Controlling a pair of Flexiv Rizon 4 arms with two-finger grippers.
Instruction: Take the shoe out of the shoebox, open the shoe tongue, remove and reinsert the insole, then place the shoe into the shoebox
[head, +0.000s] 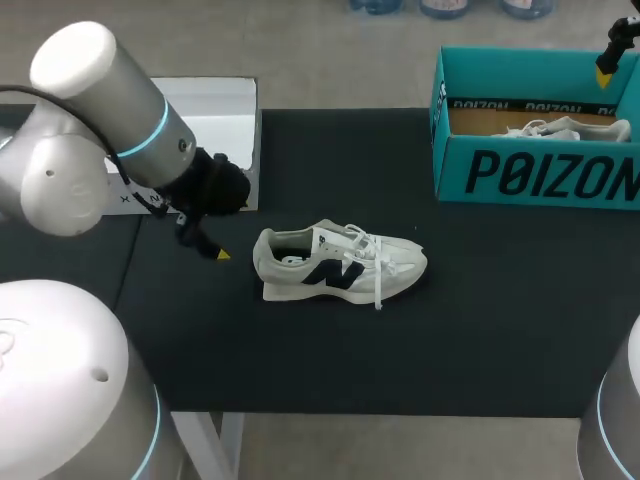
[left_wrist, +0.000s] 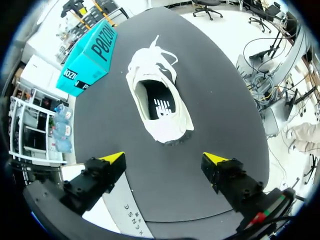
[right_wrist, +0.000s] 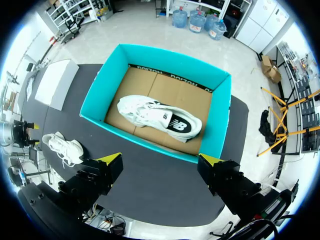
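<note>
Where the black tabletop (head: 480, 330) meets its far right corner stands the teal shoebox (head: 540, 175), lid off, brown cardboard floor showing. Large dark block lettering runs along its near wall; a dark strip with pale lettering lines the inside of the far wall.

Open white box stands at the far left edge.

Left arm (head: 100, 120) comes in over the left edge.

Shoe (head: 340, 262): white, dark emblem on its side, upright on its sole near the middle of the tabletop, toe toward the right edge, heel toward the left edge. Laces (head: 378, 280) loose, one end trailing toward the near edge. Dark insole (left_wrist: 161, 102) seated inside, with a pale mark printed on it.

Second shoe (right_wrist: 160, 117), same white with dark emblem, lies inside the shoebox on the cardboard.

Left gripper (left_wrist: 165, 158): fingers spread wide, nothing between them. Sits just off the shoe's heel, toward the left edge. Heel is ahead of the fingertips, apart from them, no contact.

Right gripper (right_wrist: 160, 160): fingers spread wide, holding nothing. Above the shoebox at the far right corner, with the box and the second shoe ahead of it and the shoe on the tabletop well apart.
</note>
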